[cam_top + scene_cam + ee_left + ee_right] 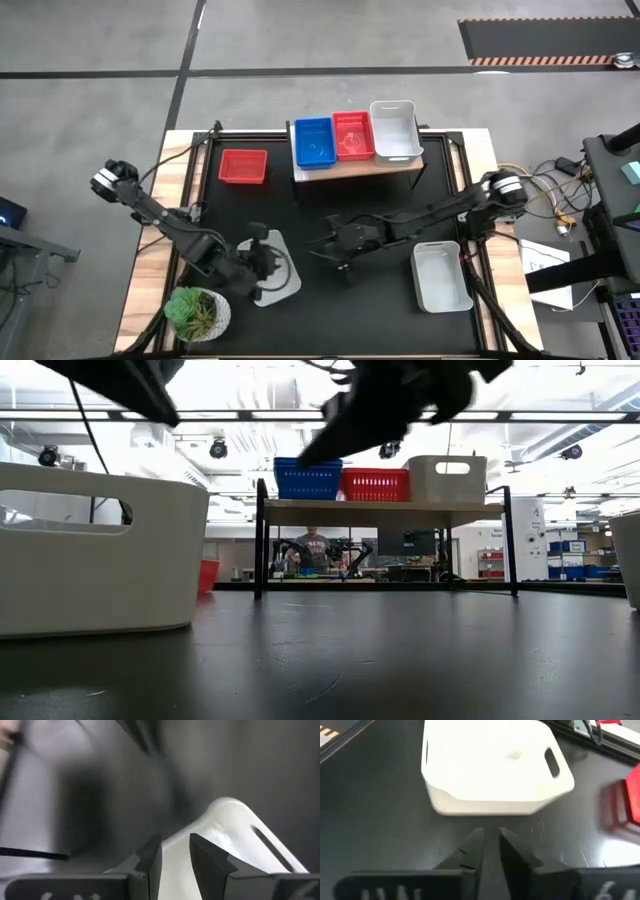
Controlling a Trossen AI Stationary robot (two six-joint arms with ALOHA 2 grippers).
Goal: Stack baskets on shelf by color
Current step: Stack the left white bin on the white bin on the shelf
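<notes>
The light-wood shelf (330, 170) at the table's far middle carries a blue basket (314, 141), a red basket (351, 135) and a white basket (394, 129) side by side. Another red basket (242, 166) stands on the table, left of the shelf. My left gripper (260, 264) is open above a white basket (278, 272) at the near left. My right gripper (318, 243) hovers at mid-table, pointing toward that basket (495, 765), fingers a narrow gap apart and holding nothing. A third white basket (440, 276) stands at the near right. My left gripper has its two fingers above the white basket, near a corner beside the slot handle (272, 847). It comes slanting down from the table's left. In the low view the basket (95, 550) stands upright with its bottom on the table.
A potted green plant (197, 312) stands at the near left corner, close to my left arm. Cables and equipment lie off the table's right edge. Bare black tabletop (370, 300) lies between the two white baskets.
</notes>
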